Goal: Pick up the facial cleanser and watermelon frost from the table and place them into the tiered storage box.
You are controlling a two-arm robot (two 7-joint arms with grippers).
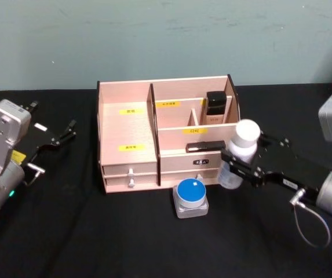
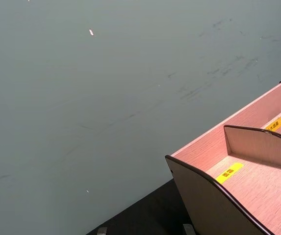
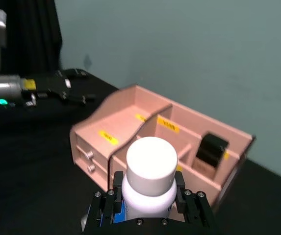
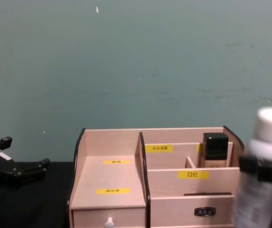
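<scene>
Right tool (image 1: 235, 165) clamped on a white-capped bottle (image 1: 247, 134) beside the storage box (image 1: 125, 130).
The bottle is held roughly upright, just off the box's front right corner. A blue-lidded jar (image 1: 190, 196) sits on the black tabletop (image 1: 96, 231), close in front of the drawers (image 1: 130, 176). The left tool (image 1: 53, 119), fingers apart, hangs well left of the box.

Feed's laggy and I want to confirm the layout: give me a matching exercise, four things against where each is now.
1. white-capped bottle
2. blue-lidded jar
3. black-capped bottle
4. left gripper

A. rear right compartment of the tiered storage box
B. on the table, in front of the box
C. left of the box, open, holding nothing
D. clamped in the right gripper

Pairs: 1-D, 2-B, 3-A, 4-C.
</scene>
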